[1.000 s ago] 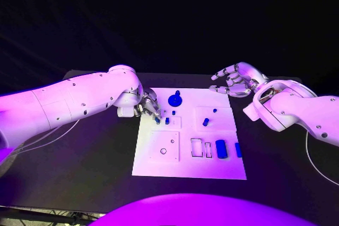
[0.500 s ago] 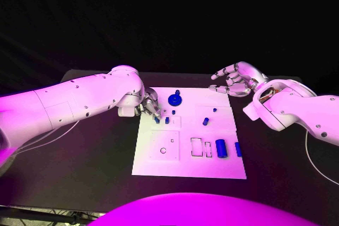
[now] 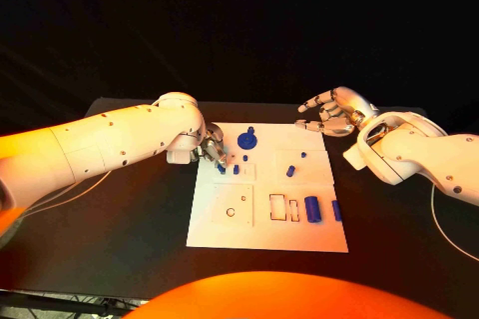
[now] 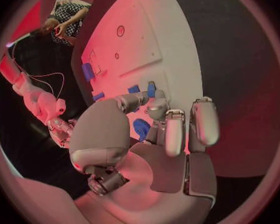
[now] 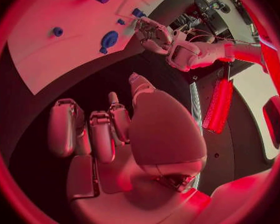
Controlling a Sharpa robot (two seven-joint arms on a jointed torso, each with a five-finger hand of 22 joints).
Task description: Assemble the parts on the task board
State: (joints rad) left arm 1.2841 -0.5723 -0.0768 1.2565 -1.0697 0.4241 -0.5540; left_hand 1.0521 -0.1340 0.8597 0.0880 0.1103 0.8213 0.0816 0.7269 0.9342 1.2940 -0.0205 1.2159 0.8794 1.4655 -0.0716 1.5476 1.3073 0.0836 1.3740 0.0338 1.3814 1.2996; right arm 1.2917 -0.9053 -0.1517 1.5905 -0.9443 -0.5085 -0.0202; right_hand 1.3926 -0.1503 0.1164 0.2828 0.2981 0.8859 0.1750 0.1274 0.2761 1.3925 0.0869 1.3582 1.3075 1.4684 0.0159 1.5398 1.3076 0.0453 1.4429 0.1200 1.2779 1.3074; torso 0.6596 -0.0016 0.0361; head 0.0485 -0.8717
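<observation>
1. Head view: the task board (image 3: 268, 229) lies in the middle of the black table (image 3: 120, 222). The left hand (image 3: 209, 150) sits at the board's far left edge, fingertips down on a small blue peg (image 3: 221, 168) beside a second peg (image 3: 237, 169). A round blue knob (image 3: 248, 139) stands just beyond, and a blue cylinder (image 3: 313, 210) lies near the board's right side. The right hand (image 3: 332, 112) hovers off the far right corner, fingers loosely curled and apart, holding nothing.

2. Left wrist view: the left hand (image 4: 159, 134) has its fingers drawn together over the board (image 4: 171, 50); a blue part (image 4: 141, 129) shows between thumb and fingers, so I judge it pinched, though how firmly I cannot tell. Two more small blue pieces (image 4: 151, 88) stand just past the fingertips.

3. Right wrist view: the right hand (image 5: 109, 129) is released and touches nothing, above bare table beside the board (image 5: 65, 40); the knob (image 5: 109, 39) and the left hand (image 5: 154, 35) lie beyond it.

4. Risk, as a judgement: the pinched peg is small and the neighbouring pegs are close, so a tilted lift could knock them or let the peg slip; pressure at the edge could also shift the board.
</observation>
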